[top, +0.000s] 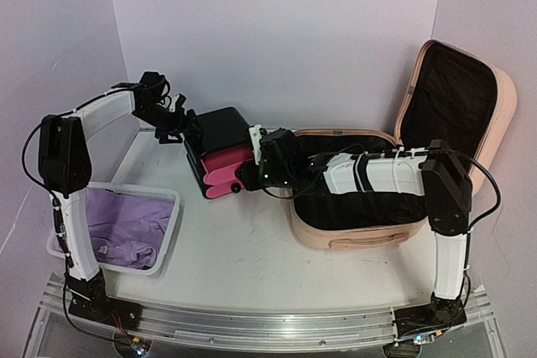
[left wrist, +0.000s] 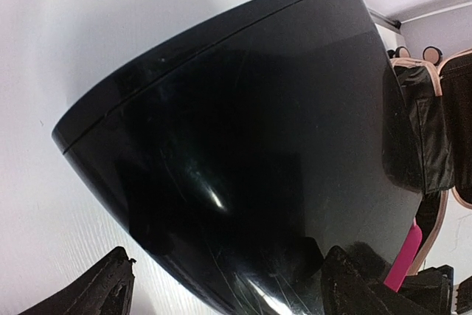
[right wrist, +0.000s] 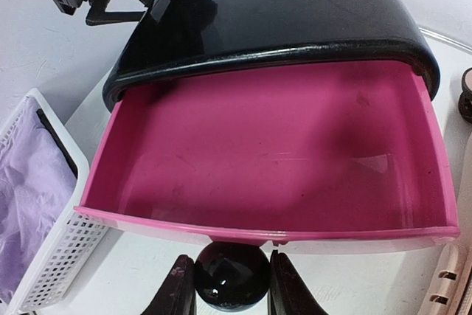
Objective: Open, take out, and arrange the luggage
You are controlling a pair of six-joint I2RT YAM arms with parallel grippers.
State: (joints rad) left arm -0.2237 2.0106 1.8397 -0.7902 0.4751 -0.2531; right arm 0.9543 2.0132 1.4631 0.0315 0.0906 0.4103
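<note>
At far left a white mesh basket (top: 172,207) holds a lavender cloth (top: 117,228). Above it the left gripper (top: 179,126) stands with its jaws spread wide at the rear corner of a small black drawer box (top: 220,127). It grips nothing, and bare table (top: 252,266) shows between one finger and the shell. Whether the other finger touches the box cannot be told.

At centre the right gripper (top: 250,172) is pinched onto the round black knob (right wrist: 230,282) of the pink drawer (right wrist: 273,153), which is drawn out and looks empty.

To the right lies the luggage (top: 394,232), by far the largest thing on the table. Its base sits flat under the outstretched right arm. Its lid (top: 457,90) is raised and leans toward the right wall, showing black lining. Neither gripper is on it.

The peach-pink shell looks rigid and smooth. It would probably hold its shape under a push but give narrow fingers little purchase on the broad curved faces. With so little visible inside, it is likely light for its bulk, though awkward for one arm. The lining looks soft and would likely bunch up if pinched. The best holds appear to be the moulded handle (top: 362,241) on the near wall and the thin rim of the base or lid. The wheels at the far end may let it roll if it is tipped.

No brand, label or writing can be read anywhere.
</note>
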